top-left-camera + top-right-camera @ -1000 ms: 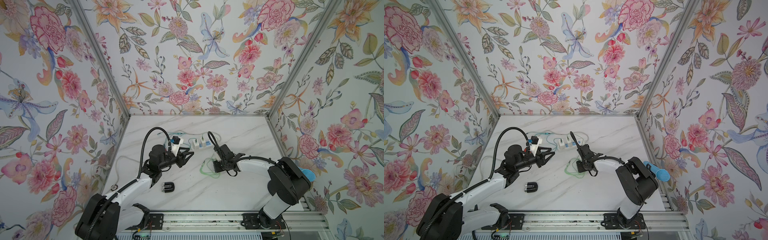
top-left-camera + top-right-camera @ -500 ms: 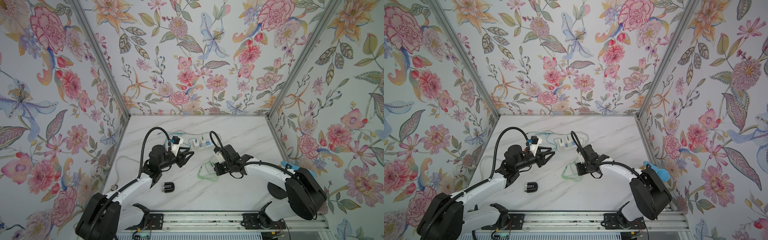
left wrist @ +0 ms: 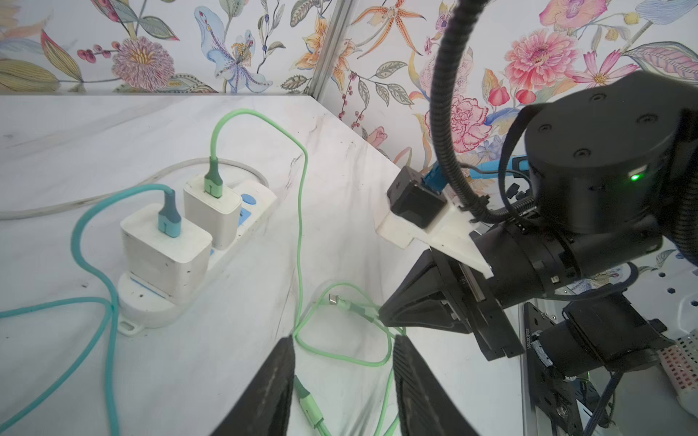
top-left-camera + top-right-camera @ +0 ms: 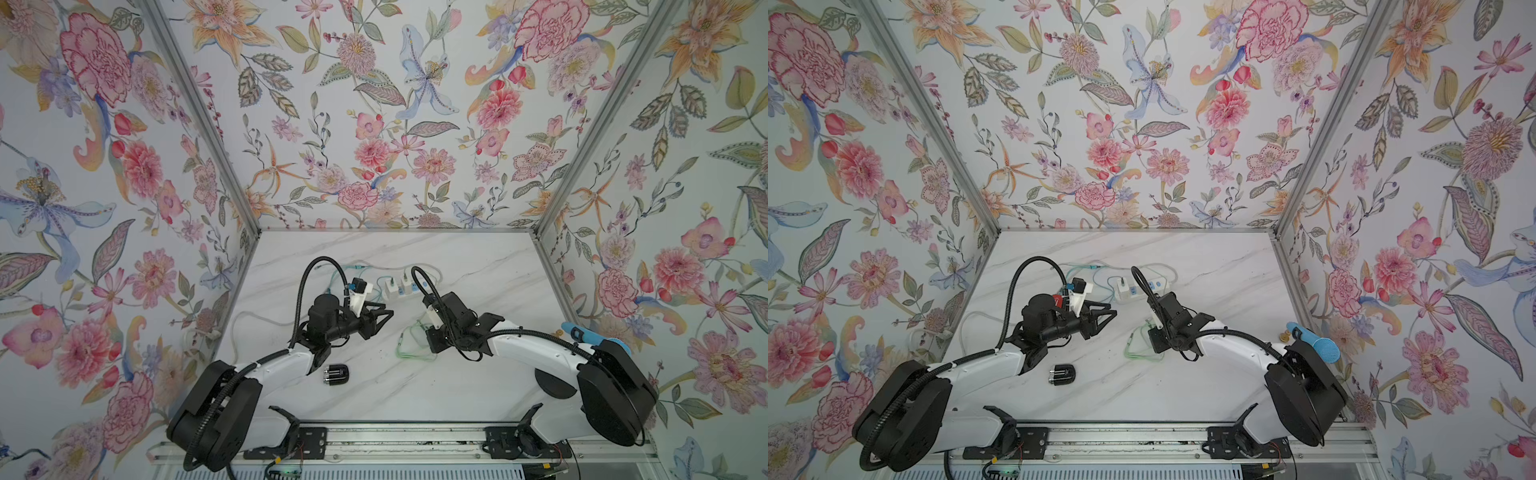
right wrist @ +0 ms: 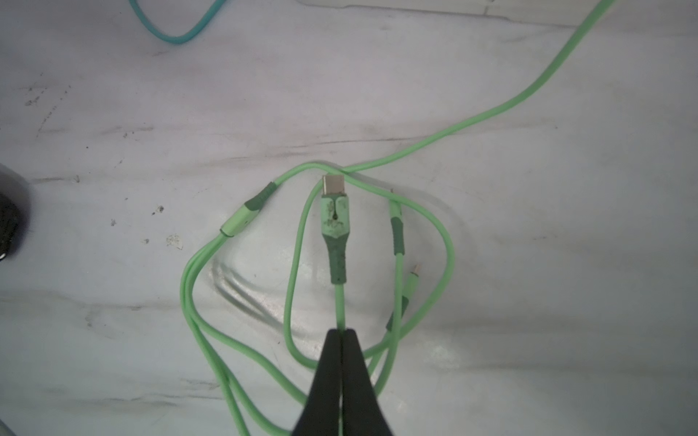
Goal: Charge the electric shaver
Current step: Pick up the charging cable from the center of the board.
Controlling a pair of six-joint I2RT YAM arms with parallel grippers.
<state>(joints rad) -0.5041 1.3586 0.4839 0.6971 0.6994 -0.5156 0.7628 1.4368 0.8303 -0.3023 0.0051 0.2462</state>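
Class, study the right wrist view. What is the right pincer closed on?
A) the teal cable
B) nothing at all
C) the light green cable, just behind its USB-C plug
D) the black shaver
C: the right pincer is shut on the light green cable, a little behind the USB-C plug.

the left arm (image 4: 282, 365) and right arm (image 4: 532, 349) share white shell links and bulky black joint housings. a black ribbed hose (image 4: 297, 303) arcs from each wrist. a white printed bracket (image 3: 445, 234) carries a small black camera block. the round black motor cap (image 3: 589, 128) shows recessed screws and a green light (image 3: 635, 176). the right gripper (image 5: 342, 332) has matte black wedge fingers. black brackets bolt the bases to a silver rail (image 4: 395, 434).
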